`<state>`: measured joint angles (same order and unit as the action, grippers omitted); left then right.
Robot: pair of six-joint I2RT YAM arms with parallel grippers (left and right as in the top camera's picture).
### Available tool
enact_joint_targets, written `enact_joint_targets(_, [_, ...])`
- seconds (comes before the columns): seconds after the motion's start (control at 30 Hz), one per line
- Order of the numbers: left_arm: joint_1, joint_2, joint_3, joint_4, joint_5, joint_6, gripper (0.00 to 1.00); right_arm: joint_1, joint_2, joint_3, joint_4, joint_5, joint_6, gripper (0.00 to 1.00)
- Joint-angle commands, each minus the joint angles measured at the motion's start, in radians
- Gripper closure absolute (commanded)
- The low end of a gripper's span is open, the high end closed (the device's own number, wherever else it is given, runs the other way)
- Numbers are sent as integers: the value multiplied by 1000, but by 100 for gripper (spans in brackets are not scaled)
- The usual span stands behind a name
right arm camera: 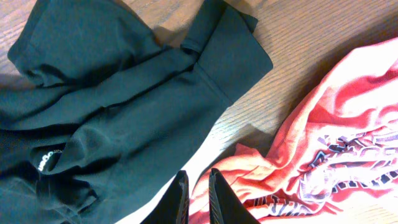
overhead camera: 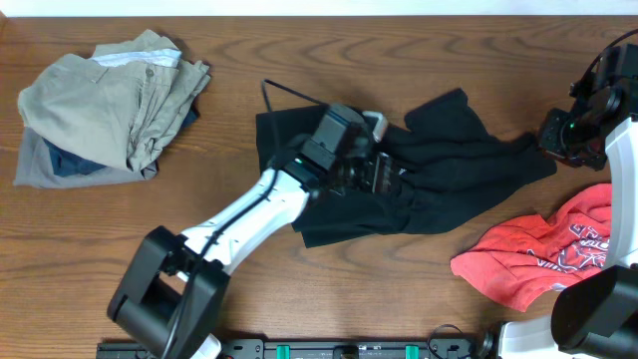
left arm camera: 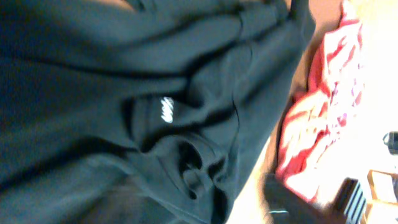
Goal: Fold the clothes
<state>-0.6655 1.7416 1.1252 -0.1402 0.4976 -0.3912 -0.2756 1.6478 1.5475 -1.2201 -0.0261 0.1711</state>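
1. Lying crumpled near the middle of the surface: black shirt, unfolded and heavily creased, with one short sleeve spread toward the far right.
2. White logo: small script mark on the shirt's chest, seen among the folds in the left wrist view.
3. Left pincer: low over the shirt's middle. Its fingers merge with the dark cloth, but it is released.
4. Right pincer: clenched, fingers drawn nearly together with nothing between them, raised over the place where the shirt's edge and the red tee lie close.
5. Red tee: rumpled heap with a white and dark print, at the near right, just beside the black shirt.
6. Khaki garment: loosely folded pile at the far left, well apart from the shirt.
7. Blue garment: only an edge shows beneath the khaki pile.
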Motion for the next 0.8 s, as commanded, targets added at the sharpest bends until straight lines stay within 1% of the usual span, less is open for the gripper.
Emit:
enact_joint_targets(0.0, [-47,48,5,-4,-24,-11,19,1,2,-5,-5,11,-15,90])
enact_joint_targets(0.07, [-71,82,5,-4,-89,-55,19,1,2,-5,-7,11,-15,89])
enact_joint_targets(0.13, [-89,119,5,22,-117,-79,18,1,2,-5,-9,11,-15,89])
enact_joint_targets(0.37, [-116,231,6,180,-118,-86,19,1,2,-5,-15,11,-15,89])
enact_joint_targets(0.4, [-116,239,6,190,-118,-86,24,1,2,-5,-16,11,-15,89])
enact_joint_targets(0.43, [-116,245,6,196,-118,-86,33,1,2,-5,-16,11,-15,89])
enact_joint_targets(0.47, [-116,247,6,198,-118,-85,48,1,2,-5,-16,11,-15,89])
enact_joint_targets(0.53, [-116,241,6,199,-118,-85,71,1,2,-5,-15,11,-15,89])
enact_joint_targets(0.6, [-116,227,8,199,-118,-85,91,1,2,-5,-14,11,-15,89])
enact_joint_targets(0.63, [-114,218,9,199,-117,-85,94,1,2,-5,-14,11,-15,89])
enact_joint_targets(0.77, [-93,134,10,198,-117,-53,94,1,2,-5,-13,11,-15,89])
